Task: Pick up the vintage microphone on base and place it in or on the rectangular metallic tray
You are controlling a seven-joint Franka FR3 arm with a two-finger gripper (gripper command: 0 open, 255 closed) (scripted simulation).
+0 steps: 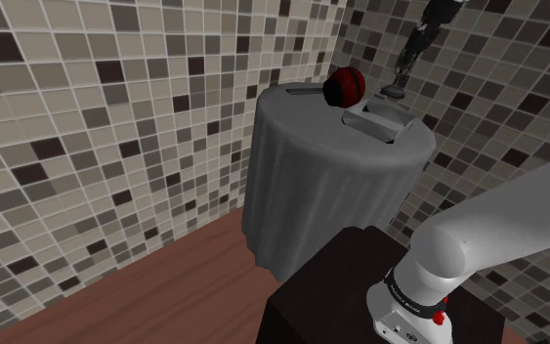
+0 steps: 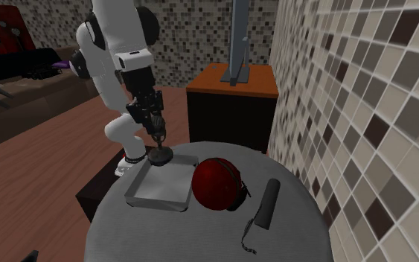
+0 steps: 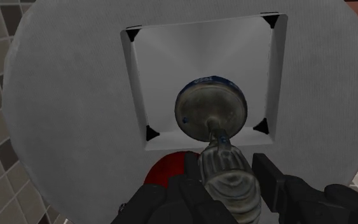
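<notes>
Microphone [image 3: 214,121] is clasped near its head by the end effector [image 3: 230,184] and hangs upright, its round base over the tray [image 3: 171,70] on the round table. It is judged rigid, bottom-heavy and smooth, so a firm hold at the neck is advised.

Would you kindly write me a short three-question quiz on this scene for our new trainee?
1. True or false: the jaws are shut on the microphone.
2. Which thing sits right beside the tray on the round table? A) a dark red round object B) a blue mug C) a green book
3. Fill in: the microphone's round base hangs over the ____.
Key: 1 true; 2 A; 3 tray.
</notes>
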